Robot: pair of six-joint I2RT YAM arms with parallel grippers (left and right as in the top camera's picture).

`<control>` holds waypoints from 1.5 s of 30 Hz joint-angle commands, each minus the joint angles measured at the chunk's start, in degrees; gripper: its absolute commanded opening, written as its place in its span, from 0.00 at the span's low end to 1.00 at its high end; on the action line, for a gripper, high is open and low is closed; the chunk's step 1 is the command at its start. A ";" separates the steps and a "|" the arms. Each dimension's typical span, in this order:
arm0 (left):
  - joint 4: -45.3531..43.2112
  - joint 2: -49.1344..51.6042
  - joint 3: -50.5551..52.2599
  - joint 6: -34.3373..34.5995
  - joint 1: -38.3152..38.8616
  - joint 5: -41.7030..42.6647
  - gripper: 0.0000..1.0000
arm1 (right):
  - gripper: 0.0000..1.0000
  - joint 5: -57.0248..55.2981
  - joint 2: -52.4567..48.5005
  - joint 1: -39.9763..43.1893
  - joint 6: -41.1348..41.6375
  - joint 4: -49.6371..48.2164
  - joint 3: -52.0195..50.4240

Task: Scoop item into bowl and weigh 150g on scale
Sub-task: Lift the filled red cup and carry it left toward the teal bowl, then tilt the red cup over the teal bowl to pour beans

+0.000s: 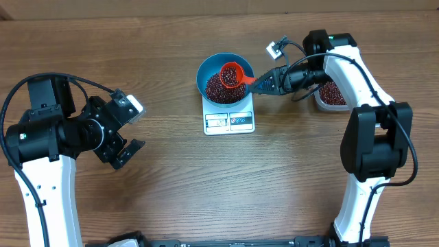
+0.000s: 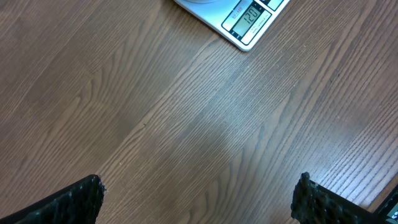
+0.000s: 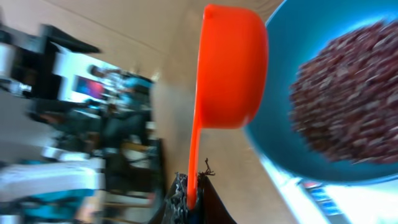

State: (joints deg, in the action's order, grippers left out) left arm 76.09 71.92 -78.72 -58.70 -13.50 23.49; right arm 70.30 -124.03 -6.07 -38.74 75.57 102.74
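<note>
The blue bowl (image 1: 206, 68) stands on the white scale (image 1: 229, 122) and holds a heap of dark red-brown beans (image 1: 218, 89). My right gripper (image 1: 264, 84) is shut on the handle of a red scoop (image 1: 232, 73), whose cup hangs over the bowl with beans in it. In the right wrist view the scoop (image 3: 231, 68) is turned on its side beside the bowl (image 3: 280, 146) and its beans (image 3: 348, 99), the handle pinched in the gripper (image 3: 193, 199). My left gripper (image 1: 122, 140) is open over bare table at the left; its view shows the scale's display (image 2: 250, 17).
A clear tub (image 1: 330, 96) with more beans sits at the right, partly under the right arm. Wooden tabletop (image 2: 186, 124) lies between the left gripper (image 2: 199, 199) and the scale.
</note>
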 commanded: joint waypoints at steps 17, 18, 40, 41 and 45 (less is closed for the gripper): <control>0.13 0.09 -0.13 -1.97 0.00 -0.37 1.00 | 0.04 -24.39 3.15 -3.30 -0.81 -24.13 0.50; 0.13 0.09 -0.13 -1.97 0.00 -0.37 1.00 | 0.04 -24.41 3.56 -3.30 -0.83 -24.13 0.50; 0.13 0.09 -0.13 -1.97 0.00 -0.37 1.00 | 0.04 -42.95 12.85 -6.36 -0.72 -17.53 0.48; 0.15 0.09 -0.13 -1.97 0.00 -0.37 1.00 | 0.04 -45.20 12.85 -7.17 -0.72 -17.42 0.48; 0.13 0.09 -0.13 -1.97 0.00 -0.37 1.00 | 0.04 -58.60 12.87 -12.09 -0.72 -17.09 0.48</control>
State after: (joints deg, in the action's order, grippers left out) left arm 76.09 71.92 -78.72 -58.70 -13.50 23.46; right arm 21.43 -111.94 -15.16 -39.24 58.43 102.74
